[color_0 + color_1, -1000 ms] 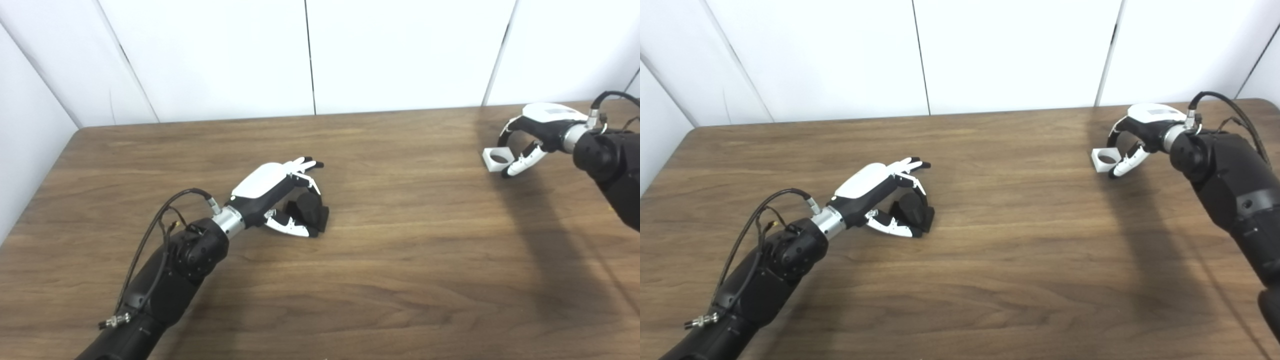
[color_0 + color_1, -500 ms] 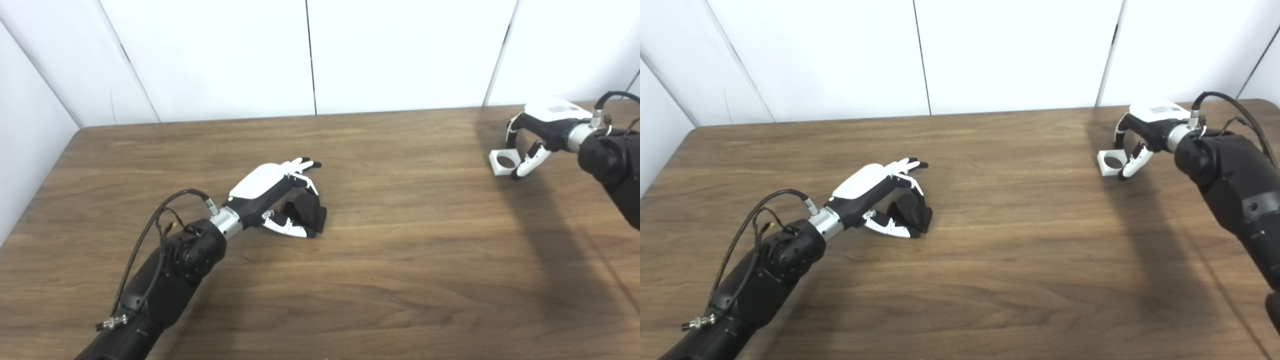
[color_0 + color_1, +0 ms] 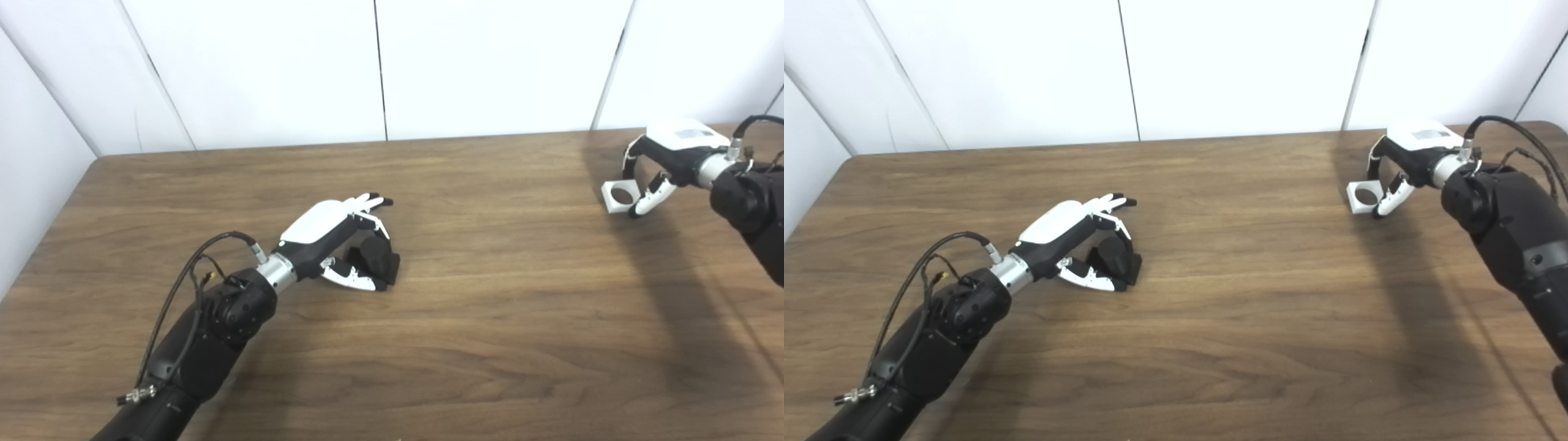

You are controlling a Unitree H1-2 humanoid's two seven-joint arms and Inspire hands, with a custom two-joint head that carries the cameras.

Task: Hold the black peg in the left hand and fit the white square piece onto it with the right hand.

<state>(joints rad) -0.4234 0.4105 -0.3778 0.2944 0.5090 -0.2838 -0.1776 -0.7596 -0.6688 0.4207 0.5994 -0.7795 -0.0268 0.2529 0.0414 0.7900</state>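
Partly hiding the black peg [image 3: 375, 258], left robot hand [image 3: 334, 236].

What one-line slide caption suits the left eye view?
Left hand cupped around the black peg on the wooden table; right hand holds the white square piece far off.

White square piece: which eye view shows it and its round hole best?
The right eye view: the white square piece sits well inside the frame, its hole dark and clear beside the right hand. The left eye view shows the same piece and hole, but nearer the picture's right edge.
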